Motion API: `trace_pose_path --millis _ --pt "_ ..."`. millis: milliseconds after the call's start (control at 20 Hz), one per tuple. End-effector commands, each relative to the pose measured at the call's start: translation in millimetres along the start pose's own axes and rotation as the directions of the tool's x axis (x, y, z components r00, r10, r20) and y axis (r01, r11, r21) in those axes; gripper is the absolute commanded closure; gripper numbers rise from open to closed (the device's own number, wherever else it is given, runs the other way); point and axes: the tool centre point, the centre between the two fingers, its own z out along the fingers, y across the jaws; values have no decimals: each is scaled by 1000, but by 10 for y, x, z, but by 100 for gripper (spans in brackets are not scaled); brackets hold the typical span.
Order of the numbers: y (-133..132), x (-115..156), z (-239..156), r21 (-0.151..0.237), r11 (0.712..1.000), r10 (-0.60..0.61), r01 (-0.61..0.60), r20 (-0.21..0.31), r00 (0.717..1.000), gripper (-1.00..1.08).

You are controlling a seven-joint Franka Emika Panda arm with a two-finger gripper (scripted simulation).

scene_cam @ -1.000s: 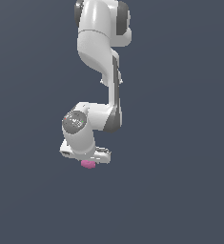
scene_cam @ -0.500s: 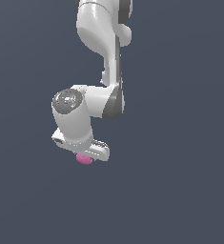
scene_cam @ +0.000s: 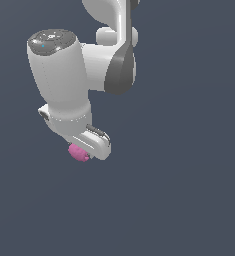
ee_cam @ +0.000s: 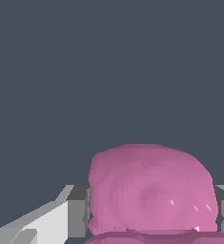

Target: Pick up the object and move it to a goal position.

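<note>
Filling the upper half of the exterior view, the white Franka Panda arm (scene_cam: 89,60) descended from the top edge, with a dark grey joint band at the elbow-like bend and a broad cylindrical link capped by a grey disc toward the exterior view's left. Behind it lay a uniform dark slate-grey background (scene_cam: 189,200), broken only by a faint, lighter diagonal line in the wrist view's upper right. Below the cylindrical link sat the white gripper (scene_cam: 85,152), its housing tilted and its lower end pointing downward. Its jaws were closed onto the object (scene_cam: 78,153), a small magenta-pink lumpy blob, which projected from beneath the housing toward the exterior view's left. In the wrist view the object (ee_cam: 151,190) appeared large and rounded with a bumpy, faceted surface, seated between the two grey fingers (ee_cam: 77,209), one touching each flank. A white section of the finger mount lay alongside one finger. The object was clear of any visible surface, with only the plain background around it. The fingertips themselves were visible on either side of the blob.
</note>
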Motion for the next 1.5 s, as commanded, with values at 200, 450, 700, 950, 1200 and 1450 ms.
trace_pose_path --millis 200,450,700,950,1200,1450 --pt "22 92 -799 -10 987 161 -161 -35 986 108" --pt "37 146 -1380 -14 961 274 -275 -62 960 108" --pt "46 181 -1845 -16 932 360 -363 -84 929 108" --pt "49 203 -2161 -16 907 417 -421 -98 903 108" --pt "50 217 -2339 -16 892 448 -453 -107 887 108" --pt "50 227 -2431 -16 883 464 -469 -111 879 108"
